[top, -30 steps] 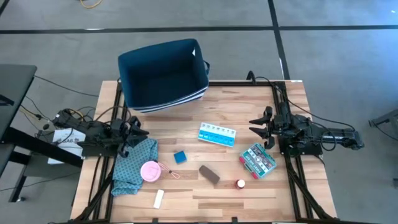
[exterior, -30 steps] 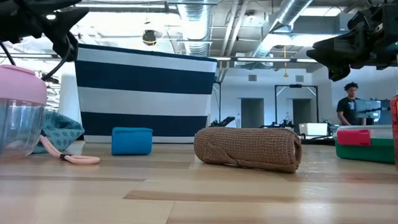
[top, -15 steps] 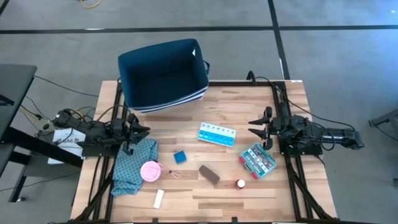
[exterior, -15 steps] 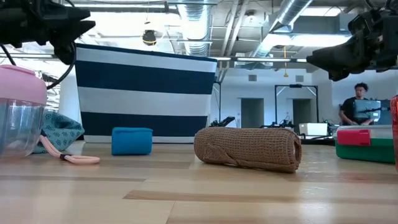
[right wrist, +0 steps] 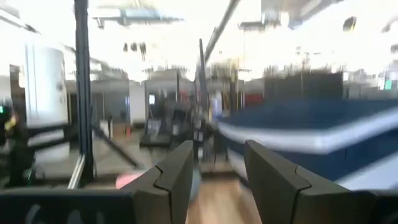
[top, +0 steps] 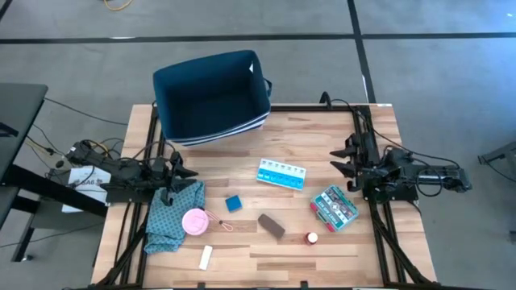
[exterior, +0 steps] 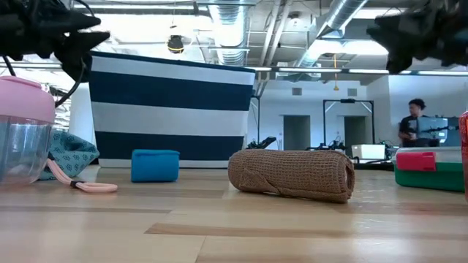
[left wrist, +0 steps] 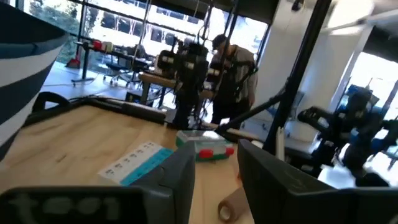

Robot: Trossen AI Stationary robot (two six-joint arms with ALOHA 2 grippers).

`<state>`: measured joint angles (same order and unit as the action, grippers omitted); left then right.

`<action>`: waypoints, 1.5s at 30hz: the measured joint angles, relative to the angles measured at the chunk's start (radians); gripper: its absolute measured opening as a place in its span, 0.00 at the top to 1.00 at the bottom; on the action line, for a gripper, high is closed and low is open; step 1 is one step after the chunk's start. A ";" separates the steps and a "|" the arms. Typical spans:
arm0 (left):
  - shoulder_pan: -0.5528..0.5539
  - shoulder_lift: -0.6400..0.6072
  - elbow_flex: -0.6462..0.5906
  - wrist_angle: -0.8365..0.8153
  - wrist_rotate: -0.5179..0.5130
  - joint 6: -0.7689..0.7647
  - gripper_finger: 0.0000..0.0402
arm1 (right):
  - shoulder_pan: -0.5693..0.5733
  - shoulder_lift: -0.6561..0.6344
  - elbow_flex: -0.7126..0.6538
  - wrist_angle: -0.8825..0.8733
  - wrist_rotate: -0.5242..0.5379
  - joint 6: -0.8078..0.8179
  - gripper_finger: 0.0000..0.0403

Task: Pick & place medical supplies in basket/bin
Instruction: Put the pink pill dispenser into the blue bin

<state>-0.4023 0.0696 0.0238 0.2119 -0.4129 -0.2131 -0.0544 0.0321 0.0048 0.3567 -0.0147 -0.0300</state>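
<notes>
The left gripper (top: 179,171) hovered with fingers apart over the table's left edge, above the teal patterned cloth (top: 169,213). The pink-lidded round container (top: 194,221) lay at its five o'clock, and the large navy fabric bin (top: 211,95) stood at its one o'clock. The right gripper (top: 340,156), also parted and empty, hung near the right edge; the teal-red-white flat box (top: 334,207) lay at its six o'clock and the light blue pill organiser (top: 281,174) at its eight o'clock.
</notes>
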 joint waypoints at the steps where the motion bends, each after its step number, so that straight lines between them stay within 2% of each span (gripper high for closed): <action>1: 0.000 0.014 0.007 0.017 -0.005 0.021 0.70 | 0.000 0.000 0.000 0.014 0.000 0.002 0.66; 6: 0.000 0.110 0.123 0.028 -0.015 0.147 0.63 | 0.002 0.001 0.009 0.055 0.000 0.101 0.66; 9: 0.000 0.199 0.268 -0.061 -0.040 0.276 0.60 | 0.002 -0.001 0.022 0.072 0.000 0.166 0.66; 11: 0.000 0.266 0.378 -0.177 -0.118 0.326 0.60 | 0.002 0.000 0.022 0.050 -0.004 0.187 0.66; 13: 0.000 0.351 0.481 -0.292 -0.197 0.290 0.60 | 0.002 0.001 0.022 0.006 -0.007 0.185 0.65; 15: 0.000 0.444 0.570 -0.395 -0.210 0.208 0.61 | 0.002 0.001 0.022 -0.032 -0.005 0.185 0.66; 20: -0.003 0.711 0.743 -0.535 -0.142 0.126 0.63 | 0.000 0.001 0.022 -0.050 0.091 0.188 0.65; 24: -0.003 0.911 0.866 -0.626 -0.133 0.111 0.65 | 0.000 0.000 0.024 -0.072 0.175 0.189 0.65; 30: -0.002 1.146 1.015 -0.752 -0.059 0.011 0.66 | 0.007 0.038 0.085 -0.063 0.150 0.297 0.66; 34: -0.002 1.261 1.076 -0.781 0.006 -0.078 0.66 | 0.056 0.154 0.173 -0.080 0.119 0.292 0.67; 40: -0.011 1.391 1.125 -0.789 0.146 -0.211 0.66 | 0.146 0.505 0.282 -0.091 0.251 0.183 0.67; 45: -0.042 1.477 1.125 -0.840 0.246 -0.290 0.66 | 0.168 0.719 0.406 -0.081 0.257 0.143 0.67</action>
<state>-0.4439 1.5467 1.1492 -0.6284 -0.1671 -0.5030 0.1141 0.7510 0.4106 0.2756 0.2424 0.1131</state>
